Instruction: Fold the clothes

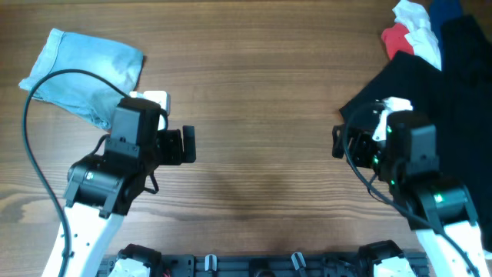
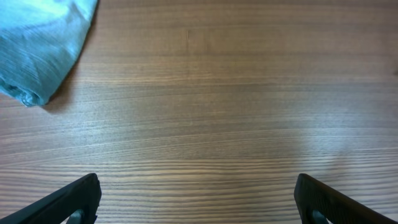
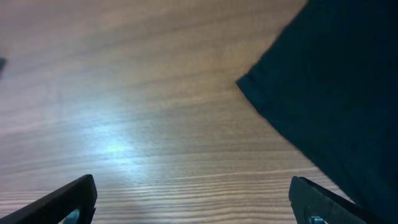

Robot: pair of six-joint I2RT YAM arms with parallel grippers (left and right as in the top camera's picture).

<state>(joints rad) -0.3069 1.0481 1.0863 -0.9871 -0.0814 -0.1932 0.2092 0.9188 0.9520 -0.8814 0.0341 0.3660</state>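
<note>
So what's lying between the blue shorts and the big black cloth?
Only bare table lies between the shorts and the black cloth; the overhead view shows it.

overhead: high, straight down on the tabletop | left wrist: low, close, looking ahead past the left tool; shares the denim shorts with overhead | right wrist: equally low, close; shares the black garment with overhead
</note>
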